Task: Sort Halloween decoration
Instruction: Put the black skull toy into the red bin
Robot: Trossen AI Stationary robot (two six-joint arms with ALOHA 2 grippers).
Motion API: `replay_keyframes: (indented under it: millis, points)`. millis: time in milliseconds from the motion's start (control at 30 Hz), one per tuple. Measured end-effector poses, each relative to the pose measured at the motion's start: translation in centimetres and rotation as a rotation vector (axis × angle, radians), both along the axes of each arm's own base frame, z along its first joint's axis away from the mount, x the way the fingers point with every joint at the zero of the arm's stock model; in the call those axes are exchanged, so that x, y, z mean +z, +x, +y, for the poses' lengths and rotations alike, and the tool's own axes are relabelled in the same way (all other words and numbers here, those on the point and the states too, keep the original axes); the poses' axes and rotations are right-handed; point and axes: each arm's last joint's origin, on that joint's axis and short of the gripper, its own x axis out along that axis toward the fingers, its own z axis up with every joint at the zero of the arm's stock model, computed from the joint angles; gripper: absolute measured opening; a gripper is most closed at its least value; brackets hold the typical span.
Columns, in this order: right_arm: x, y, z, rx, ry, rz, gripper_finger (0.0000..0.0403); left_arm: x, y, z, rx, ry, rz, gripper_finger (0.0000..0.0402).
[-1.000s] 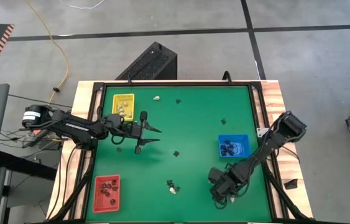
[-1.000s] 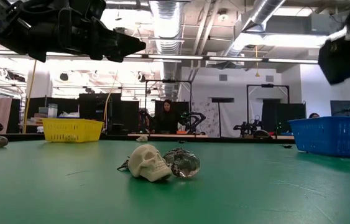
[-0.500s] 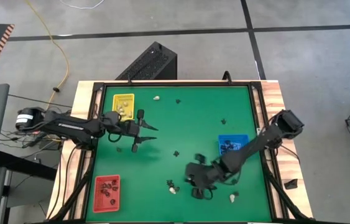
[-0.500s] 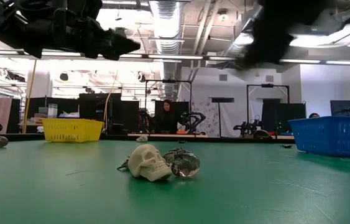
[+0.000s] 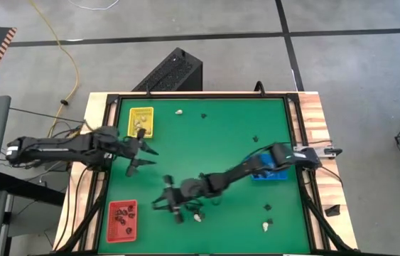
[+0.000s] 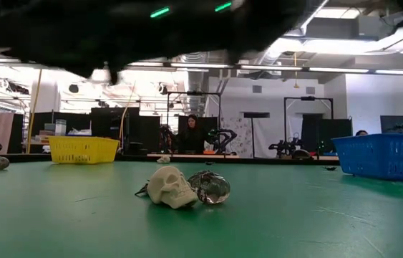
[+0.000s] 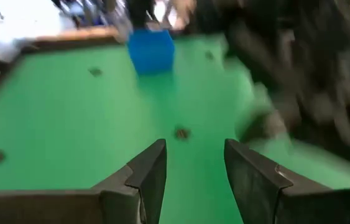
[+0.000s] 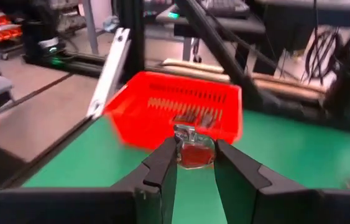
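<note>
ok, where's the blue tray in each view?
High: blue tray at the right side of the green mat, partly under the right arm.
Low: far right edge.
Left wrist: at the mat's far end.
Right wrist: not in it.
Shared landmark: the green mat, seen in all four views.

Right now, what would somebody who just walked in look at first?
Probably the right arm's fingers, stretched across the green table toward the red tray, pinching a small shiny trinket. In the low view, a cream skull lies beside a clear, glassy trinket mid-table.
</note>
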Motion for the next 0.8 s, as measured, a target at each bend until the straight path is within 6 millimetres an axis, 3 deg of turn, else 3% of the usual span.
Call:
replay_keyframes:
  millis: [167,300,500,800]
  points:
    - [-1.1,6.4,-0.2,-0.003,0.004,-0.146,0.0126,2.7,-2.3,0.3,0.207,-0.064,-0.247,0.0151]
    - [-2.3,9.4,-0.1,0.054,0.012,-0.209,0.0126,4.0,-4.1,0.3,0.272,-0.063,-0.402,0.0151]
    - [-5.5,8.3,-0.8,0.083,0.107,-0.297,0.0139,4.5,-5.5,0.2,0.269,-0.089,-0.478,0.0151]
    - [-4.8,8.6,-0.3,0.082,0.109,-0.258,0.0229,4.2,-5.7,0.2,0.293,-0.122,-0.451,0.0151]
